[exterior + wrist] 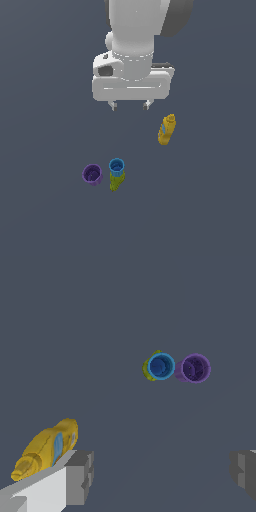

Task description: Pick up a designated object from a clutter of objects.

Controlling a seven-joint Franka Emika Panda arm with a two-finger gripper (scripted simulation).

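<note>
The purple cup [92,174] [194,368] stands upright on the grey floor, its hollow showing. Right beside it, toward the exterior view's right, is the blue cup [116,166] [161,366], sitting against an olive-green lumpy piece [116,182] [148,369]. A yellow bottle with a blue mark [167,129] [46,447] lies farther off to the exterior view's right. My gripper [130,105] [162,471] hangs open well above the floor, away from the cups, nothing between its fingers [80,476].
The white arm and hand [132,60] fill the upper middle of the exterior view. The grey floor [45,125] runs on all around the items.
</note>
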